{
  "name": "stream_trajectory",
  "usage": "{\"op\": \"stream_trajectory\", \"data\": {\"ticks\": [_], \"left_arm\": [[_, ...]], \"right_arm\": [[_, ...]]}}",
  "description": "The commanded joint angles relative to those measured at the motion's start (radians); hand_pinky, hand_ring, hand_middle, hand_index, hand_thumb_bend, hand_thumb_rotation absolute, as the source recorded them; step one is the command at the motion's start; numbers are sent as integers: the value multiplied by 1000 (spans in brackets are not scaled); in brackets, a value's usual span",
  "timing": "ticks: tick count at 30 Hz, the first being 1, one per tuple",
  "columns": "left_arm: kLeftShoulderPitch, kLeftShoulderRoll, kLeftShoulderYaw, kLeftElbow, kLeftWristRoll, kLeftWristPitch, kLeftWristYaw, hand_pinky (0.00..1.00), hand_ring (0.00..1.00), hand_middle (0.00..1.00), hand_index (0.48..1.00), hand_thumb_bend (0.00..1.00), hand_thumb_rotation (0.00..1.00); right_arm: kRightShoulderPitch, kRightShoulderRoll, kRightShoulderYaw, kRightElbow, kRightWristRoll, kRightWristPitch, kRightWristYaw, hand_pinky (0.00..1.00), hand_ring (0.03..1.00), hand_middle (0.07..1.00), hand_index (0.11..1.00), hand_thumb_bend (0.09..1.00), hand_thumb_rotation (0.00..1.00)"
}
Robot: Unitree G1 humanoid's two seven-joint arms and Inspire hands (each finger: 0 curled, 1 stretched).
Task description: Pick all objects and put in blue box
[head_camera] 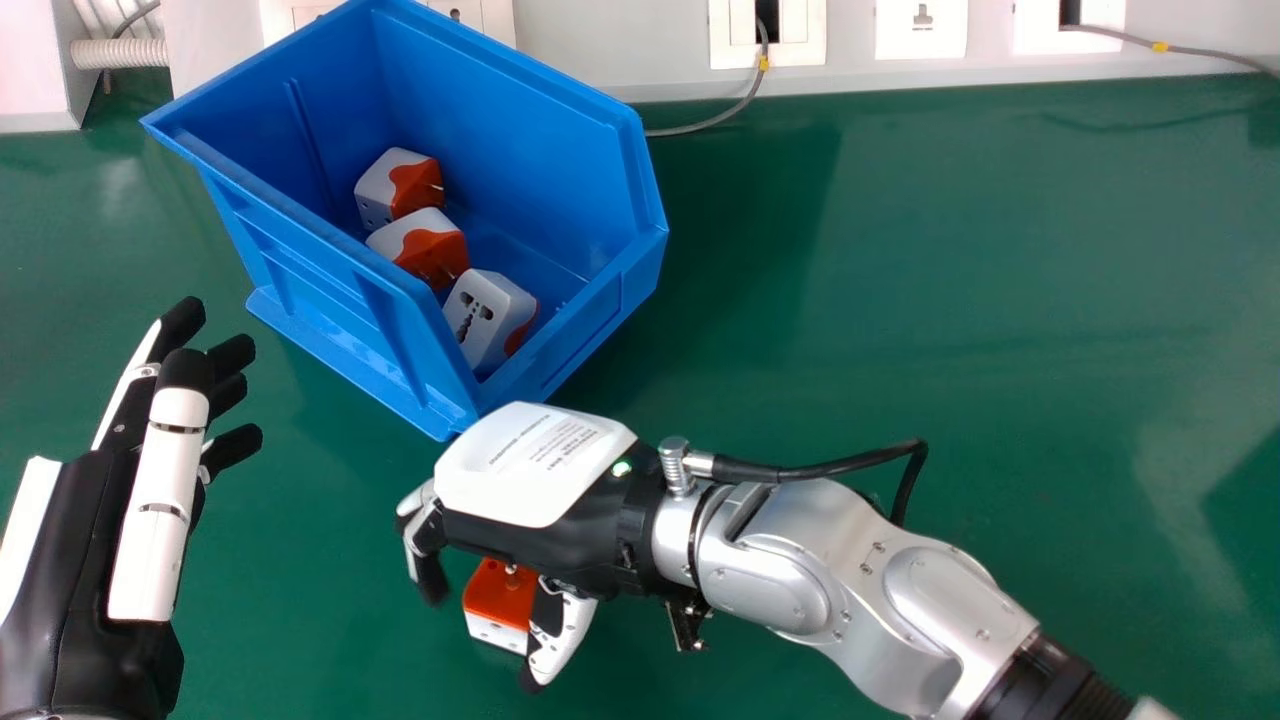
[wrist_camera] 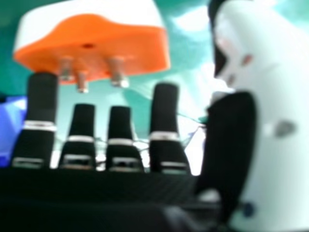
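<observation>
We see our right hand (head_camera: 540, 470) over the smooth green tabletop (head_camera: 950, 300), its fingers loosely bent and parted from the thumb, not closed on anything. Beneath it sits the orange-and-white adapter (head_camera: 499, 598) – a rounded block with metal pins (wrist_camera: 117, 72). Our left hand (head_camera: 90, 540), matte black and glossy white, is open at the left. Near our right hand, the ribbed plastic blue box (head_camera: 520, 140) holds three similar adapters (head_camera: 487, 315) – boxy, with curved two-tone seams.
</observation>
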Motion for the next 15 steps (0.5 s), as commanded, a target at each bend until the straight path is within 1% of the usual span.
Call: {"op": "stream_trajectory", "data": {"ticks": [1, 2, 5, 9, 15], "left_arm": [[1, 13, 9, -13, -1, -6, -3, 850, 911, 897, 945, 508, 990], [1, 13, 10, -12, -3, -6, -3, 850, 911, 897, 945, 508, 990], [1, 13, 13, -9, -5, -8, -4, 850, 911, 897, 945, 512, 990], [-1, 11, 10, -14, -4, -3, -2, 850, 911, 897, 946, 514, 988], [-1, 10, 11, -13, -5, -3, 0, 850, 911, 897, 947, 513, 989]], "right_arm": [[6, 0, -18, -40, 21, 2, 9, 690, 855, 870, 770, 770, 24], [6, -3, -20, -44, 23, 3, 13, 690, 855, 870, 770, 770, 24], [7, -6, -24, -51, 28, 6, 24, 718, 861, 879, 791, 811, 34], [8, -14, -30, -44, 31, 3, 33, 732, 866, 885, 800, 830, 39], [23, -17, -29, -42, 45, 0, 40, 770, 893, 913, 831, 867, 73]]}}
